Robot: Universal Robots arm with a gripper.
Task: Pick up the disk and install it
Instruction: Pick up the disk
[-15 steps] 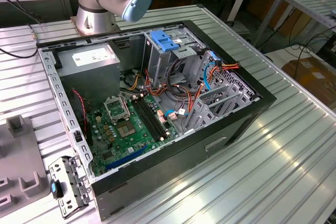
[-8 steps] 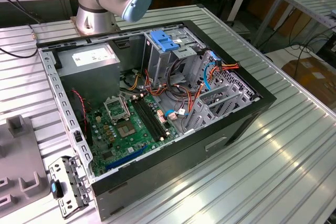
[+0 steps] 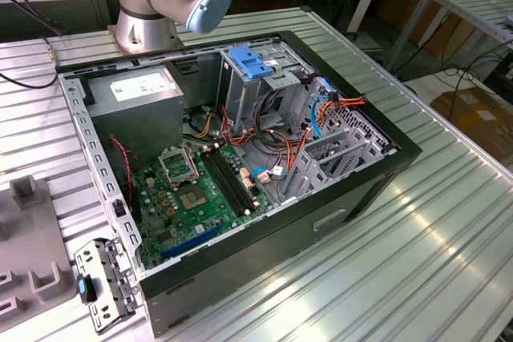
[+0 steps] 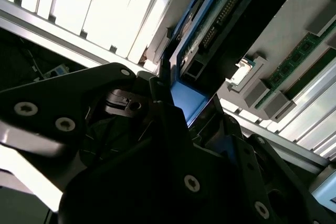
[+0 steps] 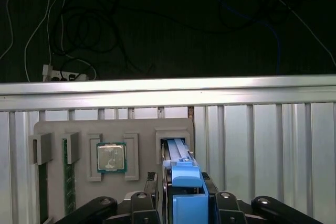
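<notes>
At slot (image 5: 159, 141) edge — end effector (image 5: 182, 190) grips disk (image 5: 185, 173).

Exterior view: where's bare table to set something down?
Ribbed table on the exterior view's right of the computer case, bare. Crowded: cables and motherboard inside it; grey fixture tray and bracket on the exterior view's left.
</notes>
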